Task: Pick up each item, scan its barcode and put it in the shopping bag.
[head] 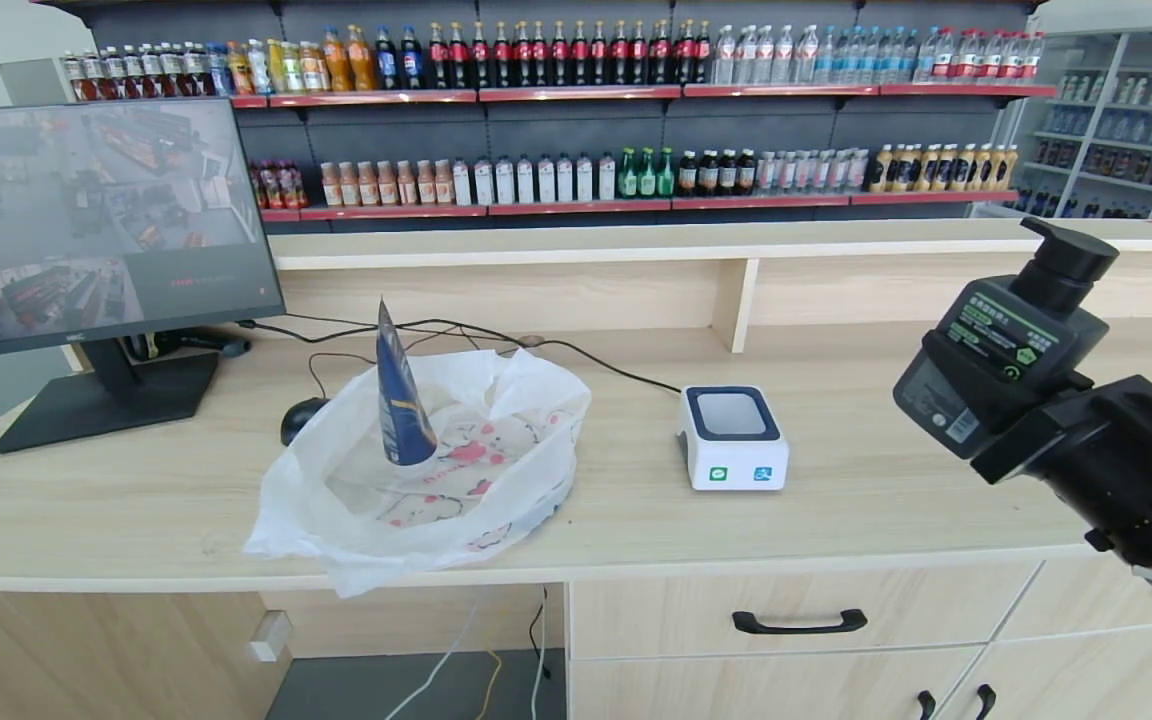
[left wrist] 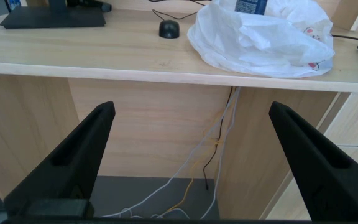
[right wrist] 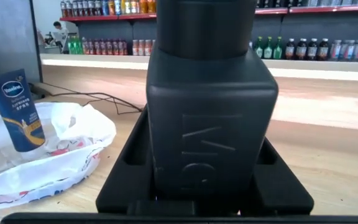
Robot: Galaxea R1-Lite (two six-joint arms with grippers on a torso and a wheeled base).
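Observation:
My right gripper [head: 1021, 425] is shut on a black pump bottle [head: 1011, 345], held tilted in the air at the right, above the counter's right end; the same pump bottle [right wrist: 207, 112] sits close between the jaws in the right wrist view. A white barcode scanner [head: 733, 437] stands on the counter, left of the bottle. The white shopping bag [head: 436, 470] lies open at the counter's middle, with a blue tube [head: 398, 395] standing in it. My left gripper [left wrist: 191, 162] hangs open below the counter's front edge, nothing between its fingers; the shopping bag [left wrist: 263, 40] lies above it.
A monitor [head: 96, 215] on a black stand sits at the counter's left, a black mouse [head: 301, 418] beside the bag, cables running behind. A raised shelf [head: 736, 245] lines the counter's back. Drawers with black handles [head: 798, 625] are below.

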